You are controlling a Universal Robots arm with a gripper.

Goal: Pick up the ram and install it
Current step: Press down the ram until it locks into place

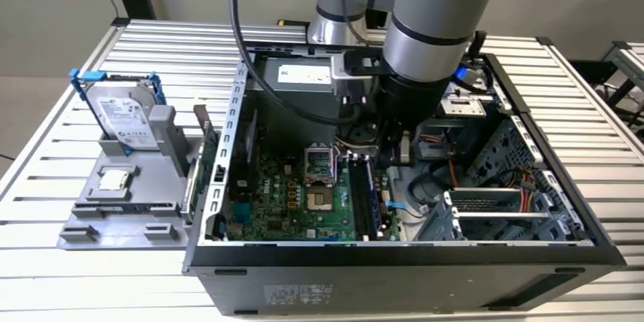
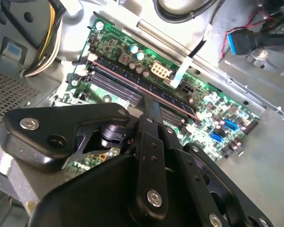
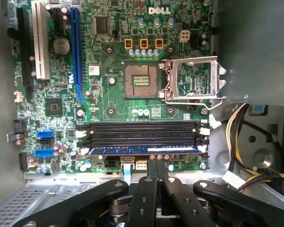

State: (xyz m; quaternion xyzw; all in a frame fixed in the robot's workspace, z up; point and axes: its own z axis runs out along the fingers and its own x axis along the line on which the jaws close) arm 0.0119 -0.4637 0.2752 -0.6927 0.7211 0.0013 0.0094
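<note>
In slot just beyond tool point(image 3: 155, 166): ram point(image 3: 142, 149); fingers together, holding nothing.

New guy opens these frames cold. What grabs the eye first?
First the big grey arm reaching down into the open computer case on the slatted table. Next, in the first wrist view, the green motherboard with its empty processor socket, latch open, and the ram lying in the memory slot nearest the black tool. Outside the case, on the exterior view's left, a hard drive stands in a blue bracket.
</note>
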